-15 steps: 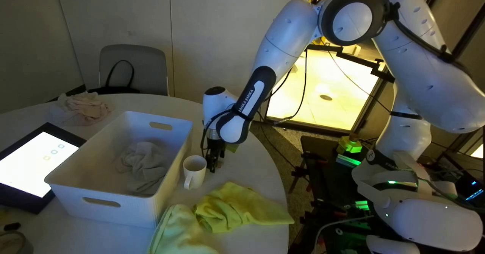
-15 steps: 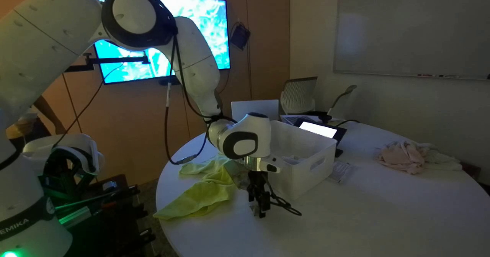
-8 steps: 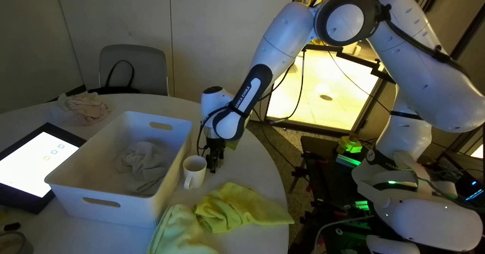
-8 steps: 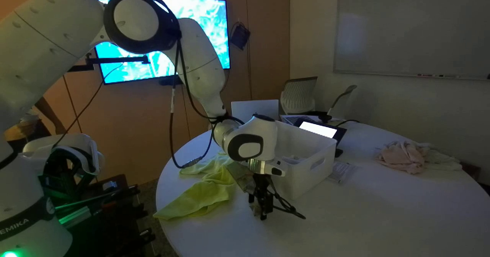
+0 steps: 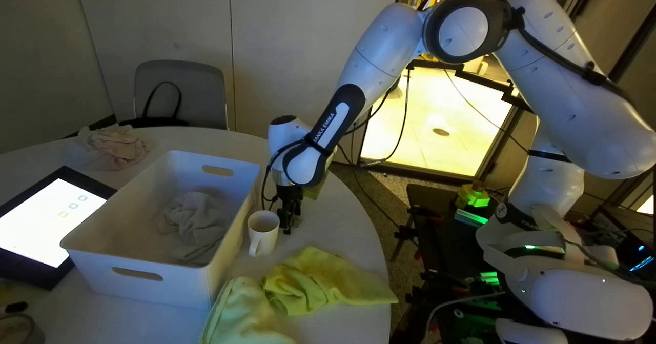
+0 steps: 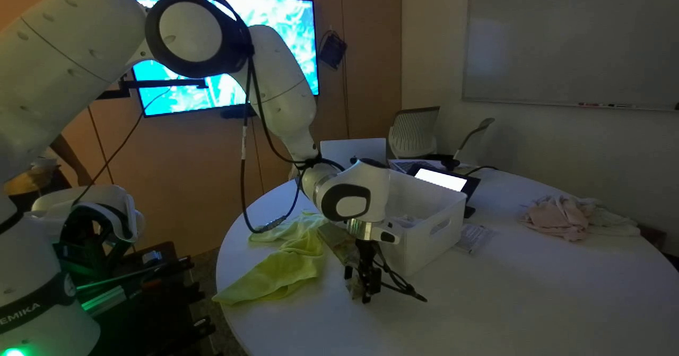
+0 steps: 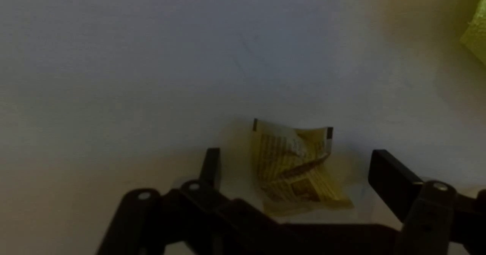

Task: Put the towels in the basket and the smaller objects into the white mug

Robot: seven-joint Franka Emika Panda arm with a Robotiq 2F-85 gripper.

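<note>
My gripper (image 7: pixel 296 158) is open, with a finger on each side of a small crumpled yellow packet (image 7: pixel 292 167) on the table, touching neither side. In both exterior views the gripper (image 5: pixel 288 226) (image 6: pixel 357 287) is low over the table. The white mug (image 5: pixel 264 234) stands upright beside it; the arm hides the mug in an exterior view. The white basket (image 5: pixel 138 275) (image 6: pixel 411 252) holds a grey towel (image 5: pixel 197 223). A yellow towel (image 5: pixel 328 282) (image 6: pixel 286 271) and a pale yellow towel (image 5: pixel 241 310) lie in front. Pink and white towels (image 5: pixel 120 146) (image 6: pixel 557 218) lie at the far side.
A lit tablet (image 5: pixel 48 223) lies by the basket. A laptop (image 6: pixel 353 152) stands behind it. A clear packet (image 6: pixel 472 237) lies by the basket. A small dark object (image 5: pixel 16 307) and a round item (image 5: pixel 20 328) sit near the table's edge. A chair (image 5: pixel 182 90) stands behind.
The arm has shifted a little towards the mug and basket, with the gripper staying low over the table. The towels, mug and basket have not moved.
</note>
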